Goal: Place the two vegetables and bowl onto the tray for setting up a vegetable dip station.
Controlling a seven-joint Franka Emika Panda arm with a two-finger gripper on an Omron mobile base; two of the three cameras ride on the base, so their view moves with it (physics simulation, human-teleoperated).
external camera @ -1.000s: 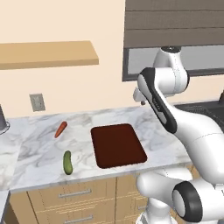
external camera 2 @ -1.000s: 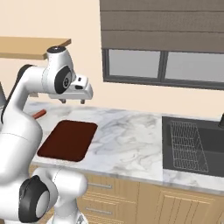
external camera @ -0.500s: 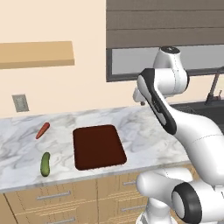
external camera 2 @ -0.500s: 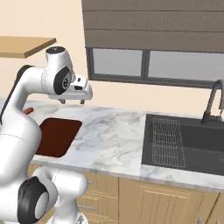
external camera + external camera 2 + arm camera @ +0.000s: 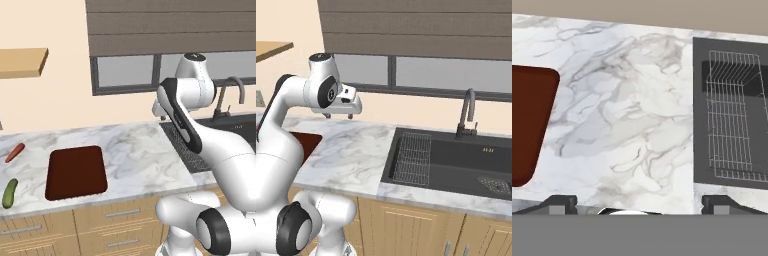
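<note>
Marble counter, bare tray, carrot, cucumber beside it, gripper spread wide, holding nothing

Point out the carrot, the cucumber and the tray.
carrot (image 5: 15, 152), left base view, middle of its body.
cucumber (image 5: 9, 193), left base view, middle of its body.
tray (image 5: 76, 172), left base view, bare centre of its floor.

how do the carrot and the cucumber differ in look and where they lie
The carrot is slim and orange-red; the cucumber is stubbier and dark green. The carrot lies farther back on the counter, nearer the wall, and the cucumber sits close to the front edge. The carrot slants more steeply across the marble than the cucumber does. Both lie on the counter left of the tray, apart from it, and neither is on it yet.
</note>
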